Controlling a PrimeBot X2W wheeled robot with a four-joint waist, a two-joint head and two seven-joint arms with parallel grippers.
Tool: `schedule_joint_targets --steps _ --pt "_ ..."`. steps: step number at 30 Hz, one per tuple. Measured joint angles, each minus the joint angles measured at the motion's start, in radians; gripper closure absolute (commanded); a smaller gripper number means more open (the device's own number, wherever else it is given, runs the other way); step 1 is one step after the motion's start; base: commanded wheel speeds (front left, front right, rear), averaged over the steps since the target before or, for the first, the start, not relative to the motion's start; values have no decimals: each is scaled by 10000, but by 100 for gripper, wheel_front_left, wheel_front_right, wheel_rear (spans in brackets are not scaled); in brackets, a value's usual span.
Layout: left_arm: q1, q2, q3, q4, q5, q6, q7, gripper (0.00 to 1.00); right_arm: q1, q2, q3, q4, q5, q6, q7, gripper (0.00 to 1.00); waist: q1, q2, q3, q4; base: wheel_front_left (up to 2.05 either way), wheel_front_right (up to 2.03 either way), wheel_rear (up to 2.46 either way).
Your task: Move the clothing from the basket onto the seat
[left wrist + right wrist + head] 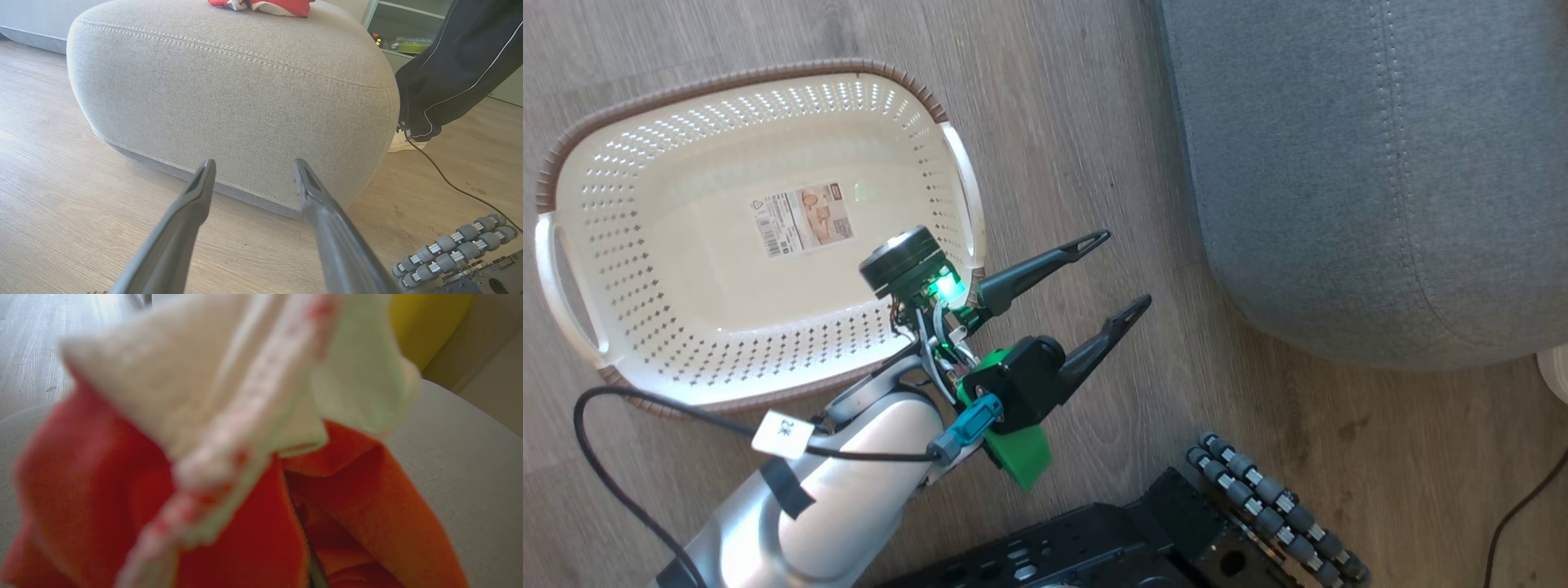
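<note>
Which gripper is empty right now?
The left gripper: fingers spread, nothing between them, over the floor between basket and seat. The right wrist view shows red clothing draped close up.

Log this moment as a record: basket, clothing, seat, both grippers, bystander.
basket: on the floor, empty but for a paper label
clothing: red and white, lying on top of the seat
seat: grey cushion, on the basket's right in the head view
left gripper: open, empty, between basket and seat
right gripper: fingers hidden by blurred clothing close to its camera; state unclear
person: a dark-trousered leg beside the seat
</note>
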Motion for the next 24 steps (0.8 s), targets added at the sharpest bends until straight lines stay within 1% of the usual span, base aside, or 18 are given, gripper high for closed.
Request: schedule_joint_targets --steps 1,2,3,7,14,17,20,24 --pt "0 -6 -4 -8 0 13 0 0 -67 -12 104 113 36 0 0 100 0 0 -36 -1 0 0 0" --pt "1 -15 -10 -10 -2 31 0 0 -107 -36 190 163 36 0 0 72 0 0 -77 -4 0 0 0" --pt "3 -33 -13 -8 -19 42 0 0 -122 -67 240 169 36 0 0 1 0 0 -129 -9 0 0 0" --pt "18 -142 -38 -6 -27 40 0 0 -105 -244 554 267 36 0 0 0 0 0 -431 -22 0 0 0" --pt "123 -433 -23 -8 -222 42 0 0 -2 -305 1181 456 40 0 0 0 0 0 -1120 -6 0 0 0" --pt "405 -652 -38 -6 -274 40 0 0 210 -330 1618 541 54 0 2 0 0 0 -1563 23 0 0 0" --pt "640 -826 -25 40 -274 31 0 0 544 -487 2098 585 117 0 2 0 0 0 -2064 64 0 0 0" --pt "802 -1108 128 40 -293 31 0 0 883 -621 2606 447 328 0 2 0 0 0 -2789 126 0 0 0"
